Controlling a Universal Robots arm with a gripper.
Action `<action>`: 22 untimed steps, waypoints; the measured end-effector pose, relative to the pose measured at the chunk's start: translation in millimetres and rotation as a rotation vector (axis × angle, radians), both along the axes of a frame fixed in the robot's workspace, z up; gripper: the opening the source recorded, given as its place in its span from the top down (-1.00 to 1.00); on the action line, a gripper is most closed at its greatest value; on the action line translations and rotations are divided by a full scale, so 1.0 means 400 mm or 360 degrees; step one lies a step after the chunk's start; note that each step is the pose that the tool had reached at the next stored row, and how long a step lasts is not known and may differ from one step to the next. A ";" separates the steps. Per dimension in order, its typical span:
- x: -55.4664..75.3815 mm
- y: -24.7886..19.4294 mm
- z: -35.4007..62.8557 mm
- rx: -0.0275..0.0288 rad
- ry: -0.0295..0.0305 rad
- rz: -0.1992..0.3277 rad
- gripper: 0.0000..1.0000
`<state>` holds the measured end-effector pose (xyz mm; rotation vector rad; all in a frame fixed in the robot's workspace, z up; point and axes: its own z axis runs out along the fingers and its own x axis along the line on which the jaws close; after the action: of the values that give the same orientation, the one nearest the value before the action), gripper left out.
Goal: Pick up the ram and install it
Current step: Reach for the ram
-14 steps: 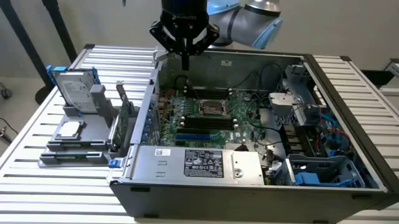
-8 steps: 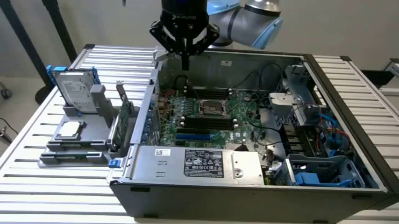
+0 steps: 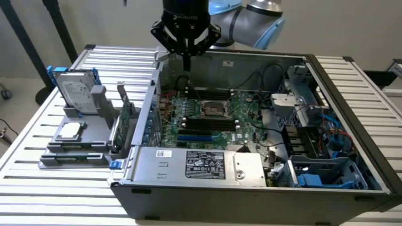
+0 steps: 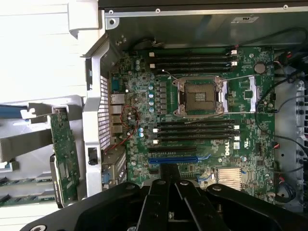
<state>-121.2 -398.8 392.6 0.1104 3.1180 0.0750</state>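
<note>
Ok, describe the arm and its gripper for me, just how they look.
The arm is built of rounded silver-grey tube sections with light blue caps at the joints. The gripper is black all over, with pale lettering across its boxy body, and angular links taper down to a narrow tip. In the wrist view, round pivot bolts sit on those links.

Exterior oblique, wrist overhead; shared motherboard (image 3: 242,106)

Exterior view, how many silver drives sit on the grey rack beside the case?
2. A big drive stands upright farther back; a smaller drive lies flat nearer the camera. More may be hidden.
</note>
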 end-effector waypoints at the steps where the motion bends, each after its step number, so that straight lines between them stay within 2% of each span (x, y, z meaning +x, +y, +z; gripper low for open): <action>1: 0.000 -0.002 0.000 -0.00003 0.00003 0.0000 0.79; 2: -0.001 -0.006 0.001 -0.00006 0.00006 0.0000 0.79; 4: -0.010 -0.024 0.000 0.00001 0.00001 0.0000 0.79; 6: -0.029 -0.039 0.000 -0.00002 0.00001 0.0000 0.79; 8: -0.051 -0.050 0.000 0.00004 0.00000 0.0000 0.79; 15: -0.131 -0.073 0.000 0.00038 0.00000 0.0000 0.79; 22: -0.210 -0.092 -0.001 0.00070 0.00001 0.0000 0.79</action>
<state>-205.3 -435.5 392.3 0.1106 3.1180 0.0819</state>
